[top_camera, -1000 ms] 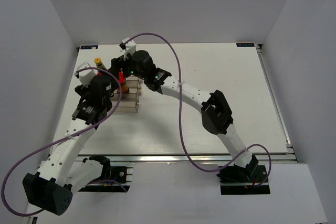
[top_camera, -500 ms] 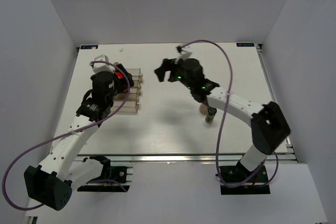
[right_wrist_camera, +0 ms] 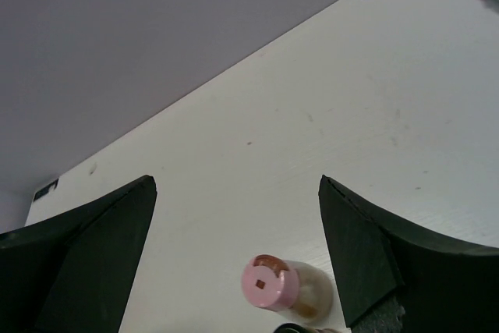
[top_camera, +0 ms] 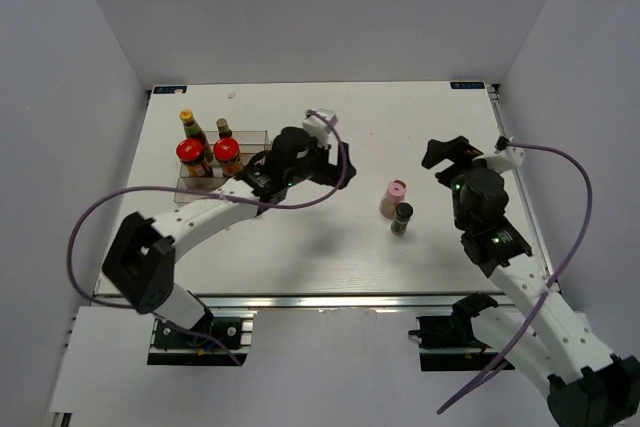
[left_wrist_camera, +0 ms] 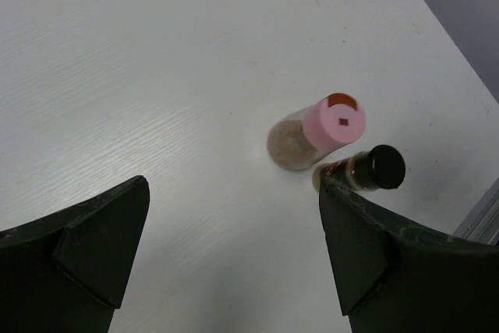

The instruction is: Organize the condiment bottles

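Note:
Two red-lidded jars (top_camera: 189, 152) (top_camera: 227, 150) stand on the clear rack (top_camera: 252, 137) at the left. The yellow-capped bottle (top_camera: 186, 119) and a slim bottle (top_camera: 223, 128) stand behind them. The pink-capped bottle (top_camera: 394, 195) and the dark-capped bottle (top_camera: 402, 217) stand together on the table right of centre. My left gripper (top_camera: 330, 162) is open and empty between the rack and these two; its wrist view (left_wrist_camera: 232, 193) shows the pink-capped bottle (left_wrist_camera: 327, 126) and the dark-capped bottle (left_wrist_camera: 374, 168) ahead. My right gripper (top_camera: 445, 152) is open and empty to their right, above the pink-capped bottle (right_wrist_camera: 277, 282).
The table (top_camera: 330, 237) is white, with a metal rail along its near edge (top_camera: 330, 299) and its right edge (top_camera: 525, 197). Grey walls enclose the back and sides. Purple cables loop above both arms.
My left arm has swung from the rack out to the right, toward the table's middle. My right arm has drawn back from the rack to the right side. The jars on the rack now show.

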Available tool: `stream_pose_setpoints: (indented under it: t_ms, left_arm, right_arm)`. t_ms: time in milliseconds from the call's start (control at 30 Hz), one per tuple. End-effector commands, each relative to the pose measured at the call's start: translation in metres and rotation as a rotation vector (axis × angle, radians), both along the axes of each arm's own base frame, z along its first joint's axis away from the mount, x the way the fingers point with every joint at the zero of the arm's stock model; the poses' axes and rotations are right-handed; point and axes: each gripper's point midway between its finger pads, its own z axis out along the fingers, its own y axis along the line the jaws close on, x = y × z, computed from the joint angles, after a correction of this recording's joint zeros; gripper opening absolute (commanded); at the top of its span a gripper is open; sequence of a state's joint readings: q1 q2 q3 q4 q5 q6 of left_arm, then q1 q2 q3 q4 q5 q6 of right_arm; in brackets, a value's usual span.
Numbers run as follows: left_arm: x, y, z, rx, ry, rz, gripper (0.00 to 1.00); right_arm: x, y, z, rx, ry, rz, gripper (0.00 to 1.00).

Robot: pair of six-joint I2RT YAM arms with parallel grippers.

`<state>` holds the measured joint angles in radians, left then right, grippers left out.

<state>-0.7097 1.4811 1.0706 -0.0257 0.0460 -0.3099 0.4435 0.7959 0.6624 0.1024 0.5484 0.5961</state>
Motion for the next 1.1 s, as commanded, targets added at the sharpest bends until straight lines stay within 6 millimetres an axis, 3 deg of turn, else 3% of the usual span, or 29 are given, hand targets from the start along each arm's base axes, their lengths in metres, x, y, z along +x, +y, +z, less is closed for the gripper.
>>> stream_pose_setpoints:
  t_ms: [0, 33, 67, 100, 167, 200, 233, 433, 733, 933, 1067]
  left_arm:
    - [0.007, -0.044, 0.028, -0.017, -0.090, -0.096, 0.98]
    - [0.007, -0.059, 0.008, 0.015, -0.060, -0.122, 0.98]
    - [0.005, -0.067, 0.003, 0.029, -0.047, -0.146, 0.98]
    - [0.002, -0.083, 0.011, 0.023, -0.061, -0.170, 0.98]
    - [0.004, -0.095, -0.007, 0.080, -0.050, -0.175, 0.98]
    - [0.006, -0.103, -0.002, 0.082, -0.067, -0.175, 0.98]
    - [0.001, -0.111, -0.015, 0.114, -0.052, -0.190, 0.98]
    - [-0.008, -0.146, -0.027, 0.131, -0.047, -0.207, 0.98]
    - [0.005, -0.165, -0.064, 0.255, -0.044, -0.103, 0.98]
    - [0.010, -0.167, -0.068, 0.279, -0.046, -0.066, 0.97]
    - [0.008, -0.169, -0.068, 0.283, -0.048, -0.069, 0.84]
  right_arm:
    - [-0.015, -0.043, -0.001, 0.018, 0.000, -0.182, 0.89]
    - [-0.018, -0.046, -0.003, 0.013, 0.003, -0.190, 0.89]
    - [-0.020, -0.048, -0.006, 0.011, 0.000, -0.191, 0.89]
    - [-0.024, -0.050, -0.003, 0.014, -0.017, -0.191, 0.89]
    - [-0.026, -0.053, -0.004, -0.002, -0.016, -0.197, 0.89]
    - [-0.027, -0.055, -0.005, -0.008, -0.010, -0.205, 0.90]
    - [-0.029, -0.058, -0.011, -0.027, 0.017, -0.219, 0.89]
    - [-0.030, -0.061, -0.017, -0.036, 0.026, -0.225, 0.89]
    - [-0.032, -0.061, -0.021, -0.053, 0.033, -0.211, 0.89]
    - [-0.035, -0.065, -0.021, -0.053, 0.026, -0.228, 0.89]
    - [-0.036, -0.068, -0.021, -0.061, 0.025, -0.239, 0.89]
